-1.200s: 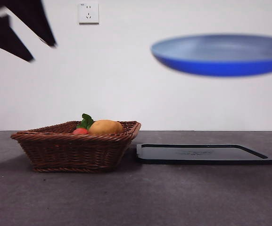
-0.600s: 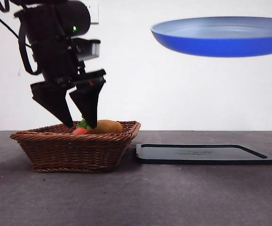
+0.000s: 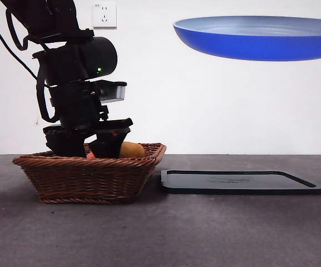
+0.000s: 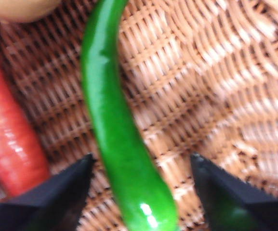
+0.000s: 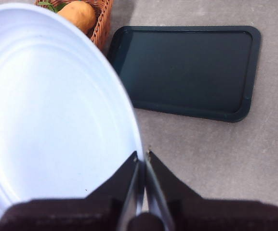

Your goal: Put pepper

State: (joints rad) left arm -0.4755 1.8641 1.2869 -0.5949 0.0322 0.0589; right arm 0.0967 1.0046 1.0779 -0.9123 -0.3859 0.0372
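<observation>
The pepper (image 4: 114, 130), long, glossy and green, lies on the woven floor of the brown wicker basket (image 3: 88, 178). My left gripper (image 4: 141, 159) is down inside the basket and open, one jaw on each side of the pepper with a gap to both. In the front view the basket wall and the left gripper (image 3: 90, 146) hide the pepper. High at the right, my right gripper (image 5: 142, 156) is shut on the rim of a blue plate (image 3: 255, 47), which it holds in the air.
A red item (image 4: 8, 144) lies next to the pepper beside one jaw. Rounded yellow-orange produce (image 3: 133, 149) sits at the basket's right side. A flat black tray (image 3: 241, 182) lies on the grey table right of the basket, under the raised plate.
The left arm has come down from the upper left into the basket, its open jaws now below the rim. The blue plate has risen a little.
</observation>
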